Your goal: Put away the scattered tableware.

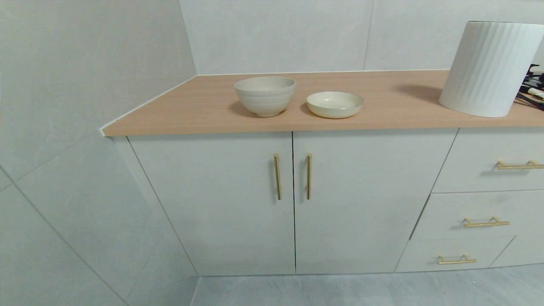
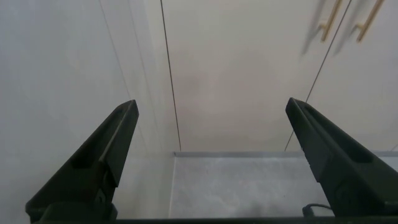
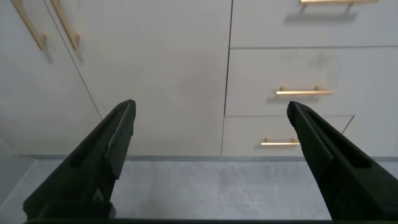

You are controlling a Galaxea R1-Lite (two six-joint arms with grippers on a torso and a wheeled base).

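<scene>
Tableware: deep ribbed bowl [image 1: 265, 95] & shallow dish [image 1: 335, 104] stand upright on wooden table [image 1: 191, 108], side by side, not touching, near front edge, above the two cabinet doors [image 1: 212, 199]. Bowl sits to robot's left of dish. Both empty. White ribbed cylinder [image 1: 488, 68] at table's right end, well apart from dish. L jaws: spread wide, nothing held, low down, facing a cabinet door & floor [image 2: 249, 186]. R jaws: spread wide, nothing held, low down, facing drawers [image 3: 280, 68] w/ gold handles
</scene>
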